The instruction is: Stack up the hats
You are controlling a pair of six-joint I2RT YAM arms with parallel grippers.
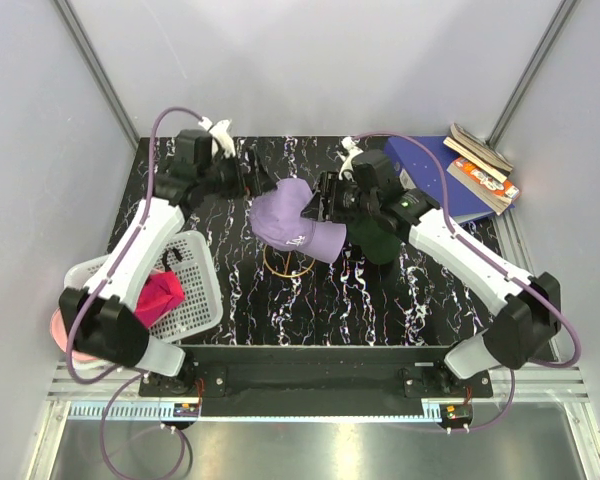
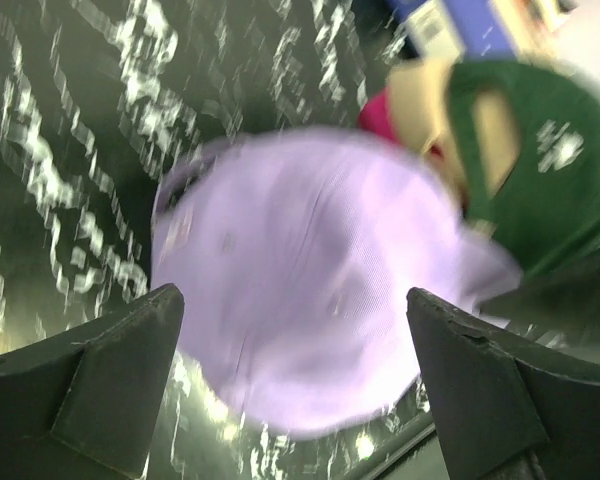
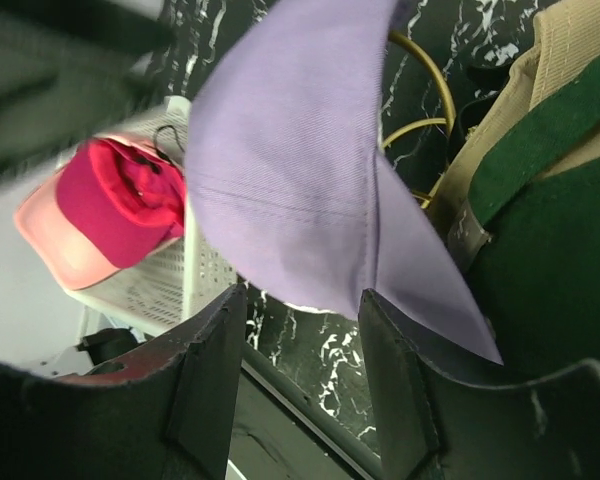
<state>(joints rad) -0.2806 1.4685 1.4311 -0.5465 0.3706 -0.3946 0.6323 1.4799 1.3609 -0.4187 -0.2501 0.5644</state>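
Note:
The lavender cap (image 1: 295,222) sits tilted at mid-table, its brim toward the dark green cap (image 1: 380,240). My left gripper (image 1: 255,180) is open just behind it; in the left wrist view (image 2: 292,300) the blurred lavender crown (image 2: 310,270) lies between the wide-apart fingers without touching them. My right gripper (image 1: 325,200) is open, and its fingertips (image 3: 302,300) straddle the lavender cap's edge (image 3: 290,170). The green cap (image 3: 550,260) lies over the tan cap (image 3: 570,40). A magenta cap (image 1: 160,295) lies in the basket, with a light pink cap (image 1: 58,330) beside it.
A white mesh basket (image 1: 195,290) stands at the front left. A gold wire ring (image 1: 290,262) lies under the lavender cap. A blue folder (image 1: 440,170) and stacked books (image 1: 480,165) sit at the back right. Grey walls enclose the table.

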